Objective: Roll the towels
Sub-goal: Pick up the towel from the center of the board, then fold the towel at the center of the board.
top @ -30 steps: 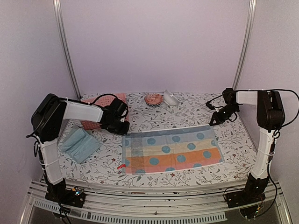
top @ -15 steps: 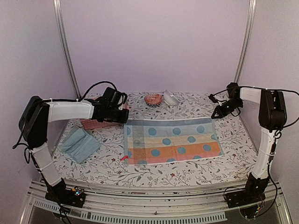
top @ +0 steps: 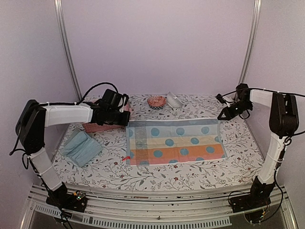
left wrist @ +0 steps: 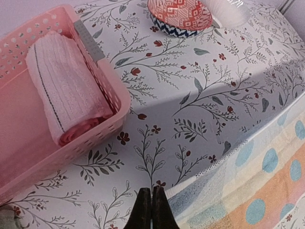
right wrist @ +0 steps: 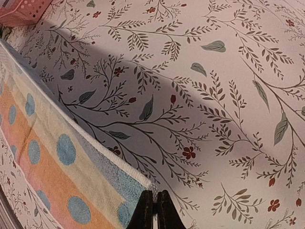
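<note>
1. Two robot arms reach over a floral-print table (top: 190, 176) that fills the lower half of the overhead view.
2. Spotted towel (top: 176, 142), striped blue, cream and orange, lies unrolled at the centre. Its far edge is lifted slightly off the table.
3. Pink basket (top: 93, 127), at left centre, holds a rolled pink towel (left wrist: 66, 90).
4. Teal towel (top: 81, 147) sits folded at lower left and is not rolled.
5. Left gripper (left wrist: 151, 210) and right gripper (right wrist: 155, 207) have their fingers pressed shut. Each appears to pinch one far corner of the spotted towel.
6. Risk: both pinches look shallow, so a corner could slip free. Uneven pulling between the arms could also skew the roll.
</note>
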Robot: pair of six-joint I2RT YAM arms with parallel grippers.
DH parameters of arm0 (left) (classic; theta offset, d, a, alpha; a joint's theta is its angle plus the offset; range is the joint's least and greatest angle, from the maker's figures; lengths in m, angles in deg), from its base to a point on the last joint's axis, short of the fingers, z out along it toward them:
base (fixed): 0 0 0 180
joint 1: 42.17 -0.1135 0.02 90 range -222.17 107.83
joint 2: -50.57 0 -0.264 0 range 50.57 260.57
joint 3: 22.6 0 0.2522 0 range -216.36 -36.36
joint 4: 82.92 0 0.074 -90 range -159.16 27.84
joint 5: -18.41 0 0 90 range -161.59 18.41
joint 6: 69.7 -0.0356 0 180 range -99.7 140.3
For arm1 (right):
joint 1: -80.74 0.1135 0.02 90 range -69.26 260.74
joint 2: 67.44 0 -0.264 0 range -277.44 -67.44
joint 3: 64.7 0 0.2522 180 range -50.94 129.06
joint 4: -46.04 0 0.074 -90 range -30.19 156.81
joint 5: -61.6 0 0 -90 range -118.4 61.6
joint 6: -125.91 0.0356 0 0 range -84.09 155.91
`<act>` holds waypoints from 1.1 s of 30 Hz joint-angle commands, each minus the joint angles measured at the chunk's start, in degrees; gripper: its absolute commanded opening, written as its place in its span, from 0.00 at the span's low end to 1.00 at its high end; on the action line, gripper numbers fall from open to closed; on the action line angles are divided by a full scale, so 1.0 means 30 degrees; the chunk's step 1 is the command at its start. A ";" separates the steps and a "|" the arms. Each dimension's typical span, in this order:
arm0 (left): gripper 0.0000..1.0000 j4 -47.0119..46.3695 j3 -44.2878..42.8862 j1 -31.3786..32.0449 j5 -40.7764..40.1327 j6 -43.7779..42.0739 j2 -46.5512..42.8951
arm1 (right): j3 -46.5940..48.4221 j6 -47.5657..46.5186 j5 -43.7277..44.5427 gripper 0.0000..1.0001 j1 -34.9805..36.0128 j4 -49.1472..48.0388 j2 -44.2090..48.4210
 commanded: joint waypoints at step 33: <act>0.00 0.2312 0.4083 0.0481 0.6426 -0.1692 -0.3182 | -0.8512 -0.3226 0.0657 0.03 -0.0987 0.0351 0.7235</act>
